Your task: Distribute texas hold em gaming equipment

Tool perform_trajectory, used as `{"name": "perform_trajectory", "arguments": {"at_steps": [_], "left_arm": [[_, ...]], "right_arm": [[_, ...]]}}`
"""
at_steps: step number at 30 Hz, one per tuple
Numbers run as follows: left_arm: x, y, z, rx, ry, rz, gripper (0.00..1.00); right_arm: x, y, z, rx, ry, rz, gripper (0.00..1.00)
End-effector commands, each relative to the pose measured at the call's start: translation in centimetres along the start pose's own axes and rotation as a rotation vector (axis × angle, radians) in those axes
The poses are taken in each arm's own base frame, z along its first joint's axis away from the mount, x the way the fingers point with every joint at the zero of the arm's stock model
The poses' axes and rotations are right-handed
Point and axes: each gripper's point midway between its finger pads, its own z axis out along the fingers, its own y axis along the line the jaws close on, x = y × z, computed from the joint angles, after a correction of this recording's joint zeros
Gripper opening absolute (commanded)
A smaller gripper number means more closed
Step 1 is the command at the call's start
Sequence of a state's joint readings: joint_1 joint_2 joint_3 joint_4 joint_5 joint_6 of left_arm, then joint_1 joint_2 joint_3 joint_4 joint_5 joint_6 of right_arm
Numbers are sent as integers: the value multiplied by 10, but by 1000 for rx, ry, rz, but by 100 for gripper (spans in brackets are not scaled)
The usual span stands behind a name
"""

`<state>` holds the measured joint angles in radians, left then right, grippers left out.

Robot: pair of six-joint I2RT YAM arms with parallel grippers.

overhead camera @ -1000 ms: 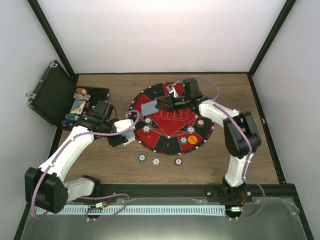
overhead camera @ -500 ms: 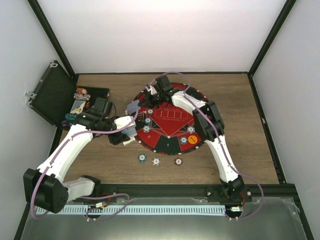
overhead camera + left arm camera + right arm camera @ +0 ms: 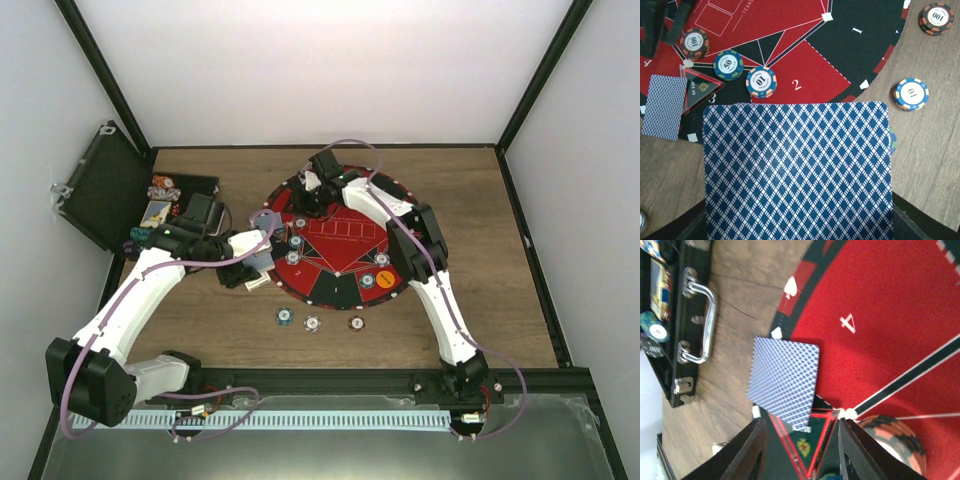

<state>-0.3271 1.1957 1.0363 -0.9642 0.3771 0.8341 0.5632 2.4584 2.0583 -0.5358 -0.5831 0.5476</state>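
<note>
My left gripper (image 3: 250, 268) is shut on a deck of blue-backed cards (image 3: 796, 170) that hides its fingers, at the mat's left edge. My right gripper (image 3: 800, 426) is open and reaches across to the left rim of the round red-and-black mat (image 3: 345, 245). One face-down card (image 3: 785, 380) lies there, half on the mat and half on the wood, just beyond the open fingers; it also shows in the top view (image 3: 265, 219) and the left wrist view (image 3: 664, 107). A red triangular all-in marker (image 3: 816, 442) lies between the right fingers. Chips (image 3: 761, 82) sit on the mat.
Three chips (image 3: 312, 323) lie on the wood in front of the mat. The open black case (image 3: 100, 190) with chips stands at the far left, its metal handle (image 3: 705, 322) near the dealt card. Further chips (image 3: 384, 270) sit on the mat's right side.
My right gripper carried a card from the mat's middle to its left rim and opened; the card now lies there. The left arm with the deck barely moved.
</note>
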Motion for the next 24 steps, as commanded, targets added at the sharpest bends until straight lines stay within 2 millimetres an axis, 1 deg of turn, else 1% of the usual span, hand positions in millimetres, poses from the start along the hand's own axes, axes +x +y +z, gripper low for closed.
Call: {"name": "perform_trajectory", "arguments": {"at_steps": [1,2,3,4,5,7,8,9,11,13,15,18,21,24], "left_arm": [[-12,1,-8,-2,-44,4,11],[-12,1,-8,-3,-45,4,11],[-13,2,-9,-5,-47,3,11],[-13,2,-8,-4,-47,3,11],[-14,2,-9,-4,-49,6,11],[-14,2,-8,-1,-52,9,11],[-14,2,-7,-1,-54,8,11],[-15,2,-7,3,-56,10,11],[-17,2,-6,9,-59,12,12],[-19,3,-5,15,-63,13,12],[-22,3,-5,19,-73,15,12],[-29,3,-5,28,-94,17,12],[-33,3,-4,39,-99,17,12],[-36,1,-3,46,-98,24,12]], "right_arm": [[-29,51,-63,5,-137,-121,47],[-29,59,-72,-9,-149,-132,51],[-22,62,-77,-19,-143,-130,55],[-18,71,-86,-46,-148,-133,59],[-9,78,-93,-78,-141,-132,64],[11,94,-109,-153,-140,-140,77],[23,99,-116,-189,-133,-138,82],[33,112,-132,-235,-143,-150,85],[58,118,-144,-298,-122,-139,90],[82,120,-153,-355,-97,-121,92],[102,127,-161,-420,-78,-122,92],[128,132,-164,-462,-46,-114,92],[143,135,-163,-489,-22,-103,92],[150,141,-160,-503,-8,-110,90]]}}
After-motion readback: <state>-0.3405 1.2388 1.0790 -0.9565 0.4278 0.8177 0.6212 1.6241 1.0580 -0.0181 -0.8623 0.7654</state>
